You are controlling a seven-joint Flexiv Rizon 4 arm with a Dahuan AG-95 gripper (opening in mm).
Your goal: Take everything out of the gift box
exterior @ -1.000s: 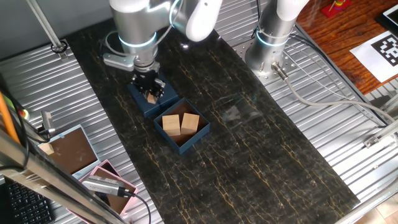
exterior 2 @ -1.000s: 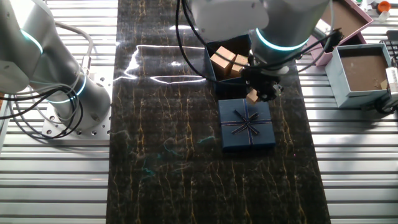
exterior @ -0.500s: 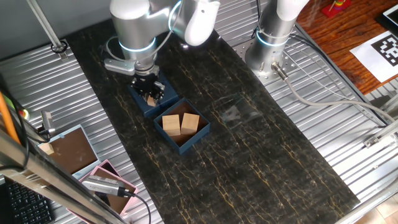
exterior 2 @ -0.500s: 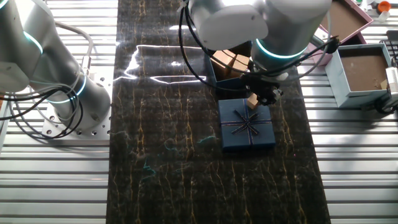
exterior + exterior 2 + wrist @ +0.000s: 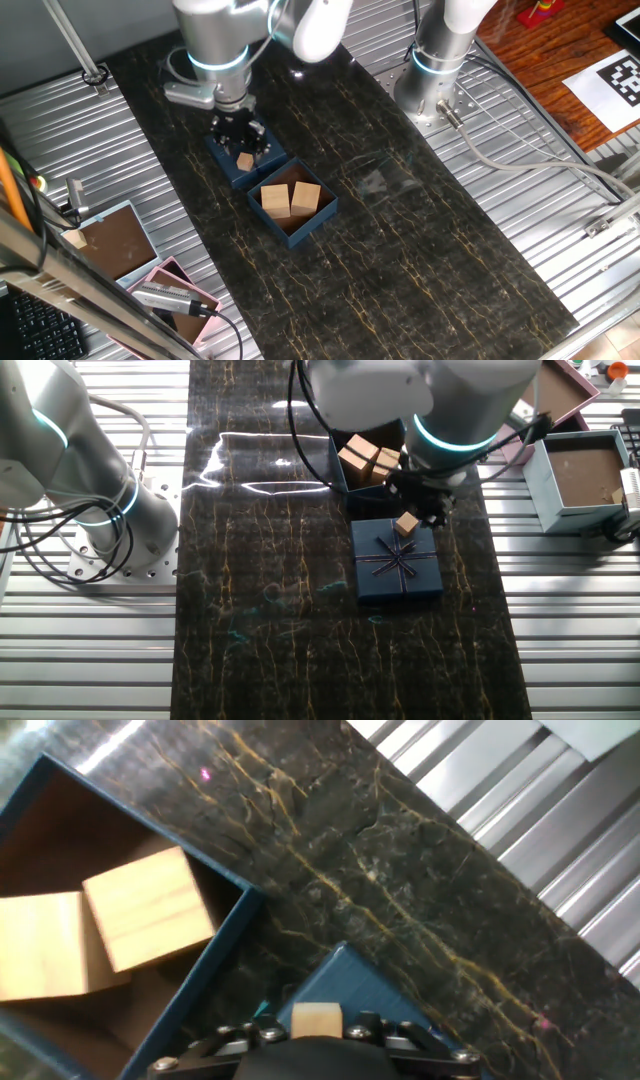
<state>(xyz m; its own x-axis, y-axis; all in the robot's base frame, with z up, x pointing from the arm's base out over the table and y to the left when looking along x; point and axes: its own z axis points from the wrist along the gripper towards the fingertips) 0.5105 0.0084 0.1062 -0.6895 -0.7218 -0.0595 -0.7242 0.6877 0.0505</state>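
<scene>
I see gripper (image 5: pixel 420 510) raised since half second ago, now released. Block (image 5: pixel 406 525) left sitting on lid (image 5: pixel 397 561). Two blocks (image 5: pixel 291 197) remain in gift box (image 5: pixel 318 218) on counter (image 5: pixel 420 240).

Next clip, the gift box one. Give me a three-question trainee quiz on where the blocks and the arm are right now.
1. How many light tan wooden blocks lie inside the small square dark navy gift box?
2. True or false: the lone tan wooden block outside the box sits in a pink-rimmed tray.
3. The two-finger gripper hangs over: A) the flat navy lid with a bow; B) the gift box; C) the ribbed metal surface beside the dark tabletop.

Key: 1) two, side by side; 2) false, it is on the navy lid, near the edge facing the box; 3) A.
</scene>
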